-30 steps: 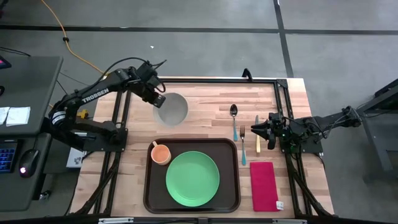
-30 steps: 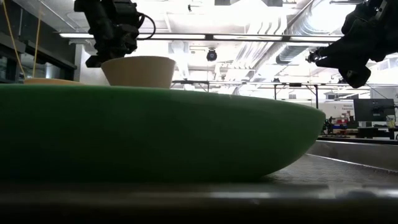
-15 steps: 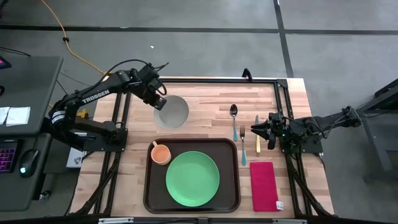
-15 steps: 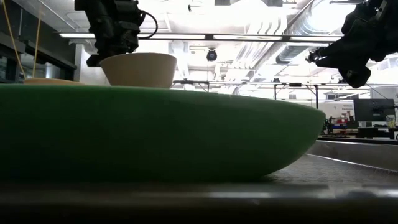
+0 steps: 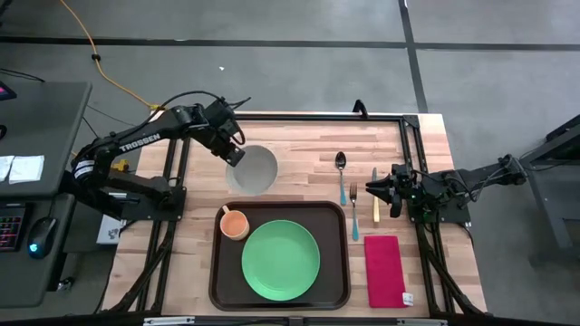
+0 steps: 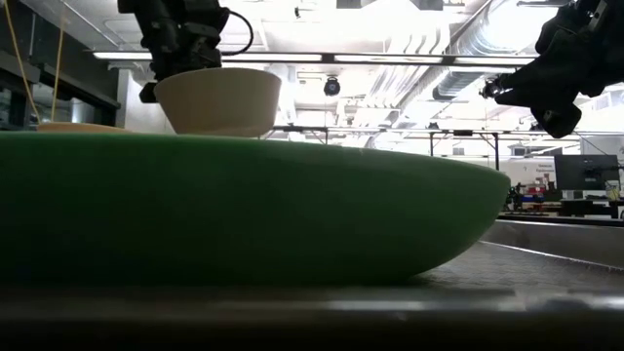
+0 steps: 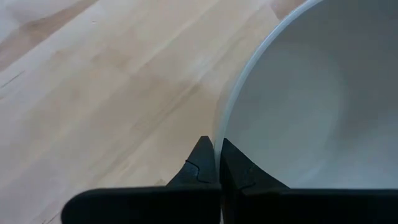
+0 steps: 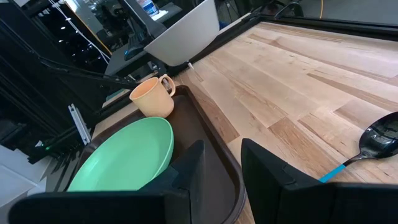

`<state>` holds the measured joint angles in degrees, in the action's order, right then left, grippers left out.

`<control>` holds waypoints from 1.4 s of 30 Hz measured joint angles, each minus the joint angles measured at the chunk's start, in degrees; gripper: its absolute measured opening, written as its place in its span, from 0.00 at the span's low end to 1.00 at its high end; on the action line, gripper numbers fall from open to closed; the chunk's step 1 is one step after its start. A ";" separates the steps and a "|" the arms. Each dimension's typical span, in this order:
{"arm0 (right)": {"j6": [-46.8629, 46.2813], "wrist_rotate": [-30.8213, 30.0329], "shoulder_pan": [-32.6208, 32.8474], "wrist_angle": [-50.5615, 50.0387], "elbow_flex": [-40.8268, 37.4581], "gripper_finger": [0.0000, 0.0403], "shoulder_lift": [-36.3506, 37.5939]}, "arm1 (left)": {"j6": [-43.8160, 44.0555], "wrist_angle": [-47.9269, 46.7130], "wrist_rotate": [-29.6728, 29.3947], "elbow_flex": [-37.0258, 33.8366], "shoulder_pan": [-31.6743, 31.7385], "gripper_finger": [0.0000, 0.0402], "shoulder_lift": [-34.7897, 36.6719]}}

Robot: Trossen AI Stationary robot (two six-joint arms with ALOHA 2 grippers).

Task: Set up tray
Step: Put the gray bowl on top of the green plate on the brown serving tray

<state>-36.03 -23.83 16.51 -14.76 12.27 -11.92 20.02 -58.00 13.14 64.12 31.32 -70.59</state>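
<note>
High view is showing the left end effector (image 5: 235, 155) pinching the rim of the white bowl (image 5: 254, 168) at about 10 o'clock on the bowl. Its two fingers (image 7: 202, 168) are squeezed almost together, one inside the wall and one outside. The bowl is hanging over the worktop (image 5: 299, 145), just past the far edge of the tray (image 5: 217, 272). The low view is showing the bowl up in the air.

The tray is sitting at the near middle of the worktop. The green plate (image 5: 280, 259) is lying in it, and the orange cup (image 5: 235, 223) is standing in its far left corner, at about 11 o'clock from the plate.

To do this step well, I think the arm should be keeping the bowl level and moving it slowly, because only a thin bit of rim is being held. It should be steering clear of the cup's handle and lowering the bowl gently before letting go.

The right end effector (image 5: 373, 188) is waiting at 3 o'clock, slightly open and holding nothing, near the spoon (image 5: 341, 166), the fork (image 5: 354, 217), the knife (image 5: 374, 201) and the red napkin (image 5: 384, 270).

The low view is mostly filled by the green plate, so the tray floor and the cup are hard to see there. Where the bowl is meant to go is not clear.
</note>
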 joint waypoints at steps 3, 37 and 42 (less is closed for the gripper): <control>0.00 0.00 -0.02 0.00 0.00 0.21 0.00 | 0.97 0.00 -0.03 0.00 -1.74 0.05 0.00; -0.04 0.04 -0.02 0.02 0.00 0.21 0.00 | 6.90 -2.28 -4.57 15.36 -18.75 0.05 -7.62; -0.04 0.24 0.00 0.02 0.00 0.21 0.00 | 6.13 -2.66 -4.51 16.65 -18.72 0.05 -8.73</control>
<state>-36.07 -23.59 16.51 -14.74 12.27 -11.92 26.15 -60.66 8.63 80.77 12.60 -79.32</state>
